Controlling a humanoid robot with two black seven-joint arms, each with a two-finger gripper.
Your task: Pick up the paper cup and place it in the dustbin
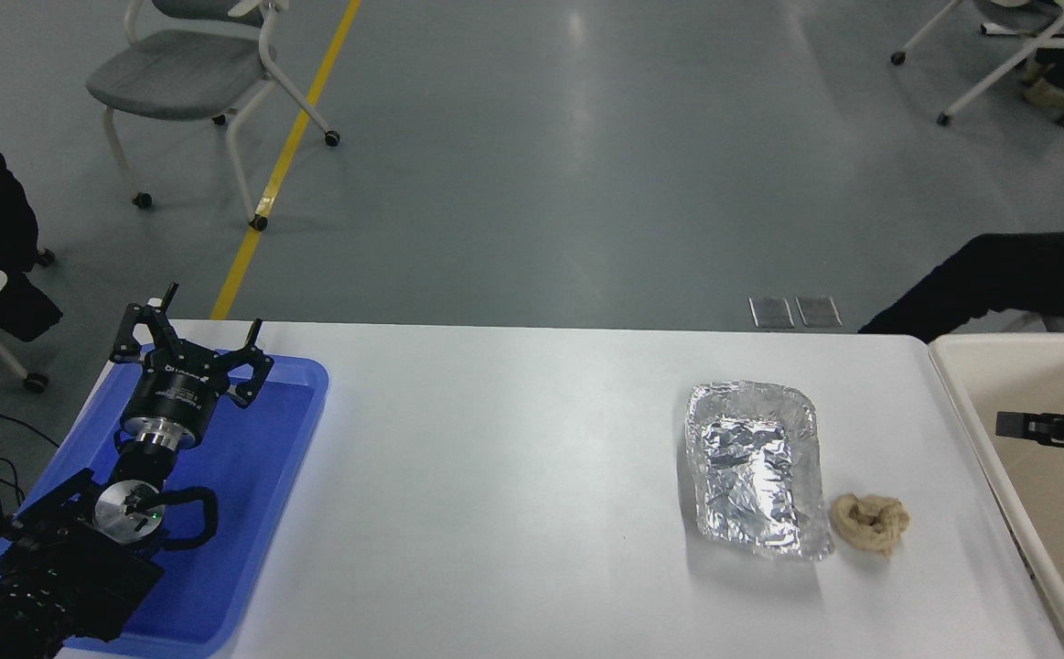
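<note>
The dustbin (1016, 341) is a large cream bin at the table's right edge, cut off by the picture. My right gripper (1015, 426) reaches in from the right edge and hovers over the bin's inside; only its black tip shows. The paper cup is not in view, neither on the table nor in the part of the bin that shows. My left gripper (191, 340) is open and empty, parked over the blue tray (266, 458) at the lower left.
A crinkled silver foil tray (751, 467) lies right of the table's middle, with a crumpled tan paper wad (870, 523) beside it. A person's dark sleeve (998, 279) is behind the bin at the far side. Chairs stand on the floor beyond.
</note>
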